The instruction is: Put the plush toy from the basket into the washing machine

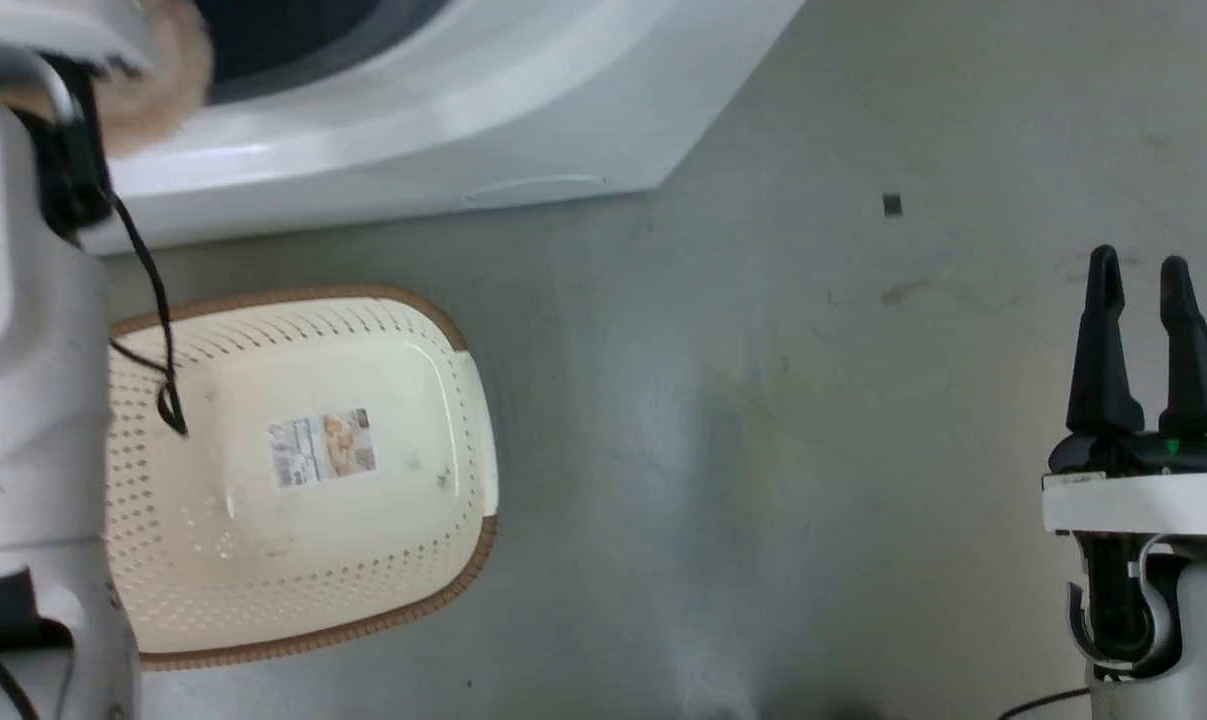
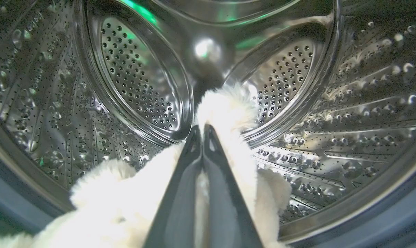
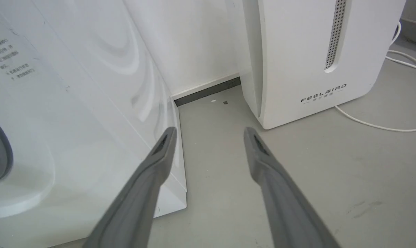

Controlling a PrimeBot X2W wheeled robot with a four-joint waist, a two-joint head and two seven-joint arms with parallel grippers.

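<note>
While I watch the left wrist feed, the left gripper [image 2: 202, 128] sits inside the washing machine's steel drum [image 2: 139, 79]. Its two dark fingers [image 2: 180, 193] are pressed together at the tips with fur pinched between them. The plush toy [image 2: 125, 199] bulges out cream-white on both sides of the fingers and low across the drum's mouth. I cannot tell whether it rests on the perforated wall or hangs clear of it. On the head camera a tuft of the same beige fur [image 1: 153, 90] shows at the edge of the washing machine [image 1: 413, 120] porthole, just beside my pale left forearm [image 1: 23, 400]. The basket [image 1: 293, 297] stands on the grey floor [image 1: 763, 450] in front of the machine, its paper label [image 1: 323, 447] showing on the bottom, with a black cable [image 1: 153, 290] from the arm hanging across its near corner. The right gripper [image 1: 1138, 262] is well apart at the lower right. On its own camera the right gripper [image 3: 210, 131] has its fingers spread wide with nothing between them, pointing at bare floor between the washer's side and the white FEELBIRD appliance [image 3: 314, 51].
</note>
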